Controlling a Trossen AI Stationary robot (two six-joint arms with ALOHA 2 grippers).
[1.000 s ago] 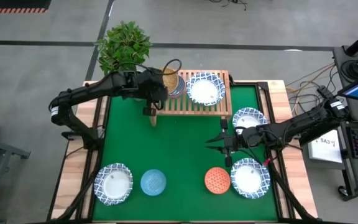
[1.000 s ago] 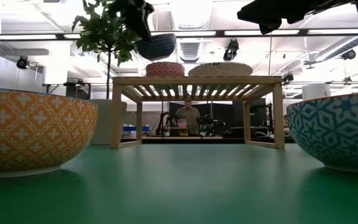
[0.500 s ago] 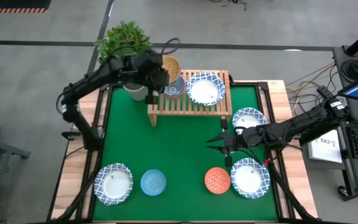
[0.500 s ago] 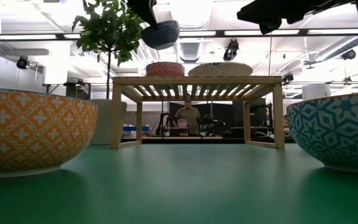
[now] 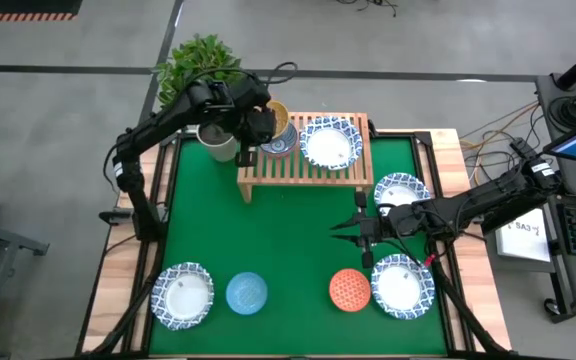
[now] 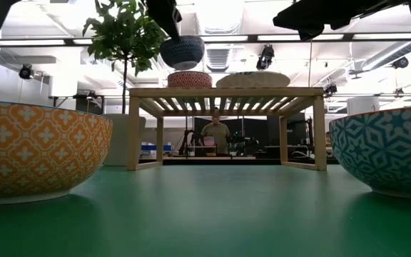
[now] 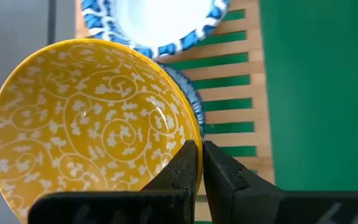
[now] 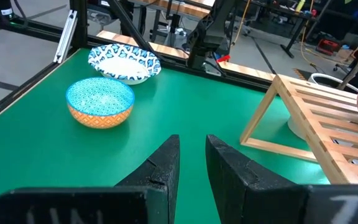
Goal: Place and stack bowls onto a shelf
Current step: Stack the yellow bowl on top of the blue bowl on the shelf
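Left gripper (image 7: 194, 163) pinching yellow bowl (image 7: 89, 121) rim, above shelf (image 5: 353, 167) corner

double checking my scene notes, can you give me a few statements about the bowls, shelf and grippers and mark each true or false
1. The left gripper is shut on the rim of the yellow bowl. True.
2. The yellow bowl rests on the green mat. False: it hangs in the air over the shelf, above the small bowl on the shelf.
3. A wide white bowl with a blue rim sits on the shelf. True.
4. The right gripper holds the orange-red dotted bowl. False: it holds nothing, and hovers over the mat apart from that bowl.
5. The light blue bowl is on the shelf. False: it sits on the mat near the front edge.
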